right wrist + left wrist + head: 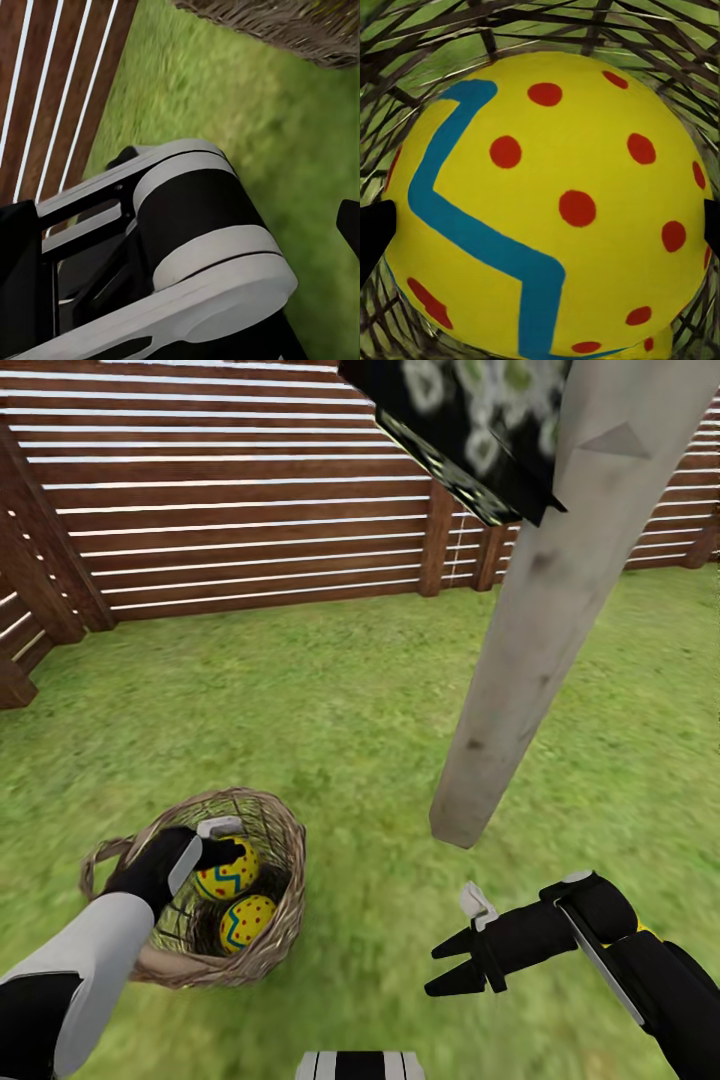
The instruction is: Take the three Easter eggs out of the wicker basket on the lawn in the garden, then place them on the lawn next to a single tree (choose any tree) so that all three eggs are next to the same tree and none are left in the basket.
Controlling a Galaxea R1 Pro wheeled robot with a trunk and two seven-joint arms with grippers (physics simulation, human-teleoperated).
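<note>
Reaching into the wicker basket [262, 935] on the lawn [330, 710], the left gripper [228, 850] grasps one egg [555, 217] (another egg [246, 922] lies nearer); the right gripper [448, 963] hangs released near the tree [550, 620].

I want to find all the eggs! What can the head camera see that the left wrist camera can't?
Head view alone: the tree trunk, the fence, the lawn and the open right gripper.

Left wrist view alone: a close look at the egg's red dots and blue zigzag.

Both: the upper egg at the left gripper and a second egg lying lower (just a sliver in the left wrist view), inside the wicker basket.
</note>
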